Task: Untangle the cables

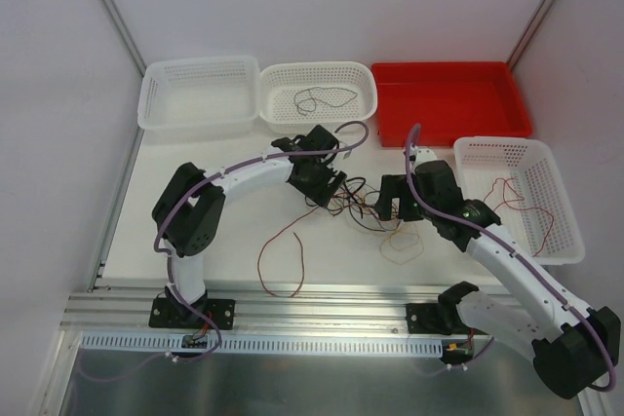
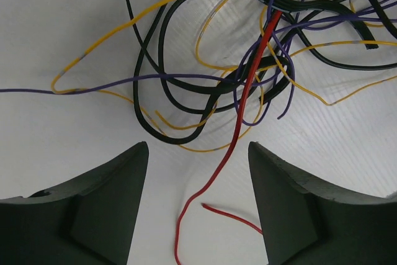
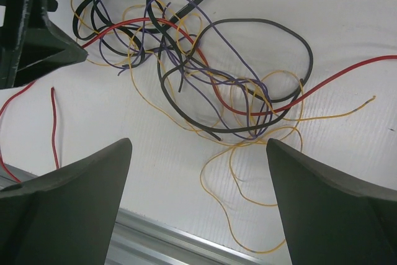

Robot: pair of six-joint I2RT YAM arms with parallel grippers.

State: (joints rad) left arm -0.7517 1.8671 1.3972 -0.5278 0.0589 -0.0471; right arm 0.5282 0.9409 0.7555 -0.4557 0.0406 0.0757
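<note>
My left gripper (image 2: 197, 148) and right gripper (image 3: 198, 143) both gape wide, holding nothing; closing on the red wire (image 2: 242, 103) (it threads the tangle (image 2: 239, 77)) could drag everything along.

I see cables (image 2: 240, 116) in smooth, faintly glossy plastic insulation on a matt table (image 2: 62, 17) with fine ribbing. The fingers (image 2: 93, 215) of my left tool (image 2: 198, 147) look matt plastic, rough-edged; the red tray (image 1: 448, 99) is glossy plastic, the rail (image 1: 292, 317) brushed metal.
</note>
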